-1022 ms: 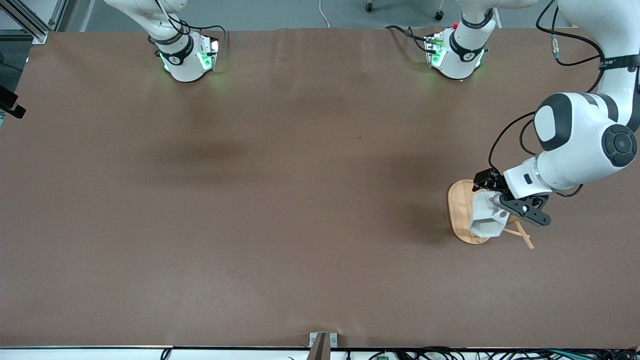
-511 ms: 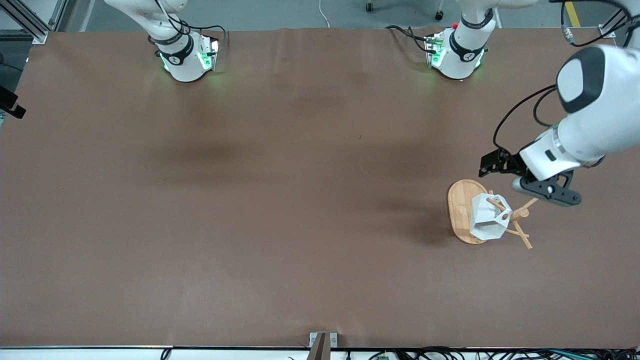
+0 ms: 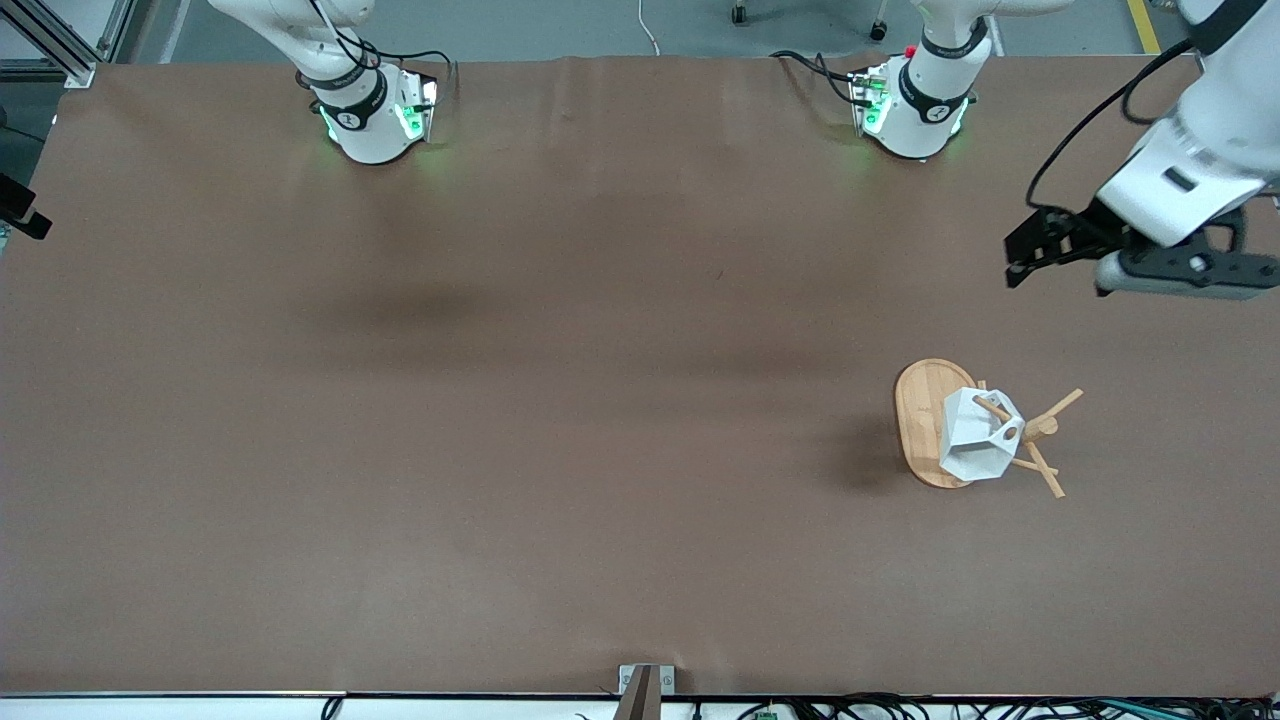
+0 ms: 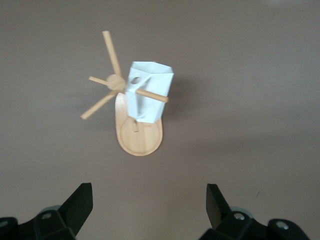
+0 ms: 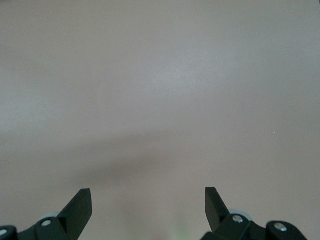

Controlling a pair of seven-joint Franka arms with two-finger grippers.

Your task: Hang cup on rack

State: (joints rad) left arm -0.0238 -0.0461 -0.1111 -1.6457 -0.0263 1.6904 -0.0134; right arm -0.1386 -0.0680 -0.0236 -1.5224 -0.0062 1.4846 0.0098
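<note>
Brown paper covered the whole table (image 3: 560, 420), bare apart from the rack at the left arm's end. The bamboo mug tree (image 3: 925, 425) stood on its oval base with the faceted white cup (image 3: 975, 435) hanging from one of its pegs, the peg passing through the round hole in the handle tab; the left wrist view showed the same, the cup (image 4: 148, 92) threaded on a peg beside the post of the rack (image 4: 137, 140).

Over the last second the left gripper (image 3: 1120, 265) had let go and pulled away. A second before, it had been right at the cup over the rack; half a second before, it had already risen clear with the cup left on its peg; now it hung high over bare table, well apart from the rack and toward the arm's own base, its jaws spread wide and empty. The cup had not shifted between the last two moments, which suggested it sat securely.

The right gripper (image 5: 148, 210) waited over empty table, jaws likewise spread and holding nothing.

By my judgement the hanging was done, and only the retreat remained.
</note>
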